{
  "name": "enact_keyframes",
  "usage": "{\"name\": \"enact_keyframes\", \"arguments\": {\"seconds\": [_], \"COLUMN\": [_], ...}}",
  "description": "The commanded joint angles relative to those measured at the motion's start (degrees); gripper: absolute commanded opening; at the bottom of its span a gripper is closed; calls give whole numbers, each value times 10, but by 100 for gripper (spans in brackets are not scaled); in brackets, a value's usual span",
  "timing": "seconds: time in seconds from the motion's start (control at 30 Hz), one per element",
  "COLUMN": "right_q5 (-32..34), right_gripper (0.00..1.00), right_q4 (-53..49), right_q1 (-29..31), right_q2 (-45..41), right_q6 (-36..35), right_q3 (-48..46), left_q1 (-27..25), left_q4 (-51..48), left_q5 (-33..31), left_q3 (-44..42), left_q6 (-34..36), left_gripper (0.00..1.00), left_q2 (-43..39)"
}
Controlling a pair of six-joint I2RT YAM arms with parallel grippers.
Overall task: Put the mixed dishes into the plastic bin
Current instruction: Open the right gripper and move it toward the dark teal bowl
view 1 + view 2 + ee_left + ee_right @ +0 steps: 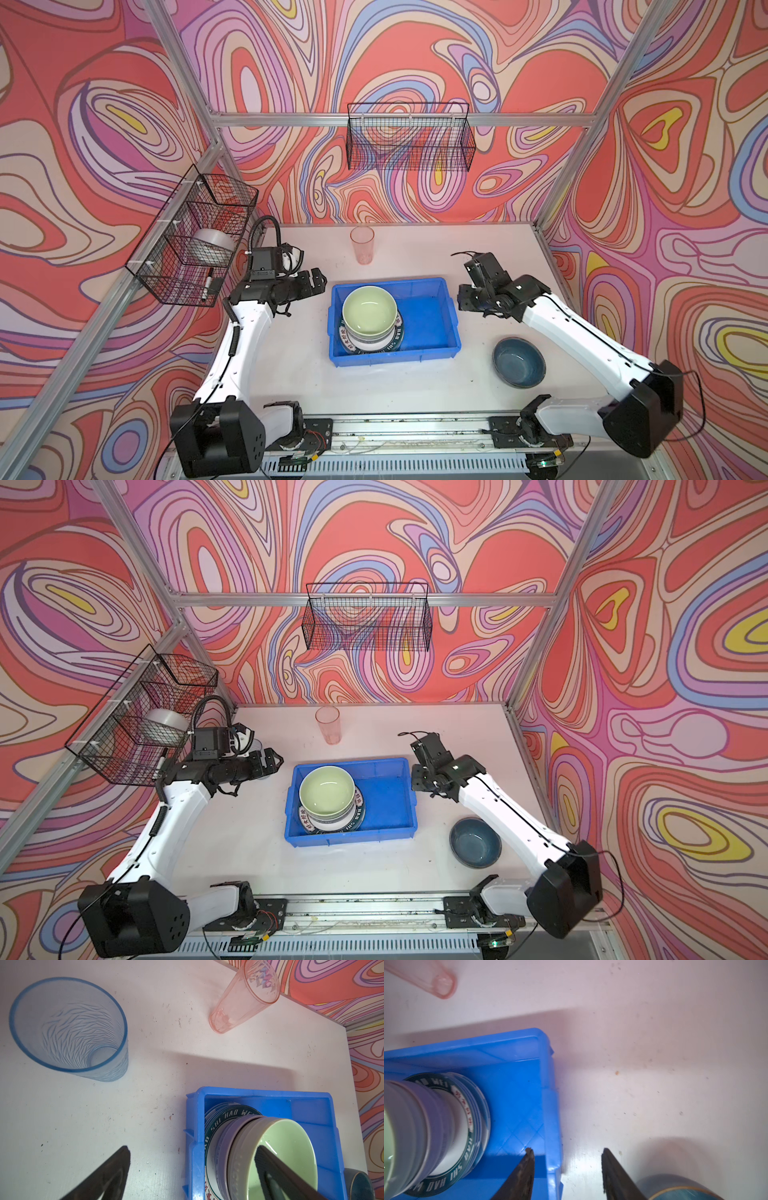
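Sitting between loads, with right claw [567, 1150] parted and empty over the right wall of the plastic bin [428, 328] mid-desk, left claw [322, 281] wide open beside it, pale green bowl [370, 309] stacked inside; next, likely reaching back for the dark blue bowl [518, 362] toward the front-right corner.

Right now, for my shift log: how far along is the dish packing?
Done: lettered plate, grey bowl, pale green bowl stacked in the blue bin. In hand: nothing; left pincer and right pincer open, empty. Left: pink tumbler, blue tumbler, dark blue bowl, all on the table.
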Motion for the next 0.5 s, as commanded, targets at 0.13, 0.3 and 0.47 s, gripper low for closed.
{"name": "enact_keyframes", "arguments": {"seconds": [0.13, 0.3, 0.47], "right_q5": [28, 44, 52], "right_gripper": [54, 53, 53], "right_q4": [-74, -100, -119], "right_q1": [-13, -15, -17], "right_q2": [-30, -46, -65], "right_q6": [69, 106, 131], "right_q3": [-68, -93, -112], "left_q1": [3, -20, -46], "left_q4": [-3, -6, -34], "left_q5": [5, -22, -49], "left_q3": [-4, -6, 19], "left_q6": [16, 28, 48], "left_gripper": [94, 94, 94], "left_q2": [-9, -18, -7]}}
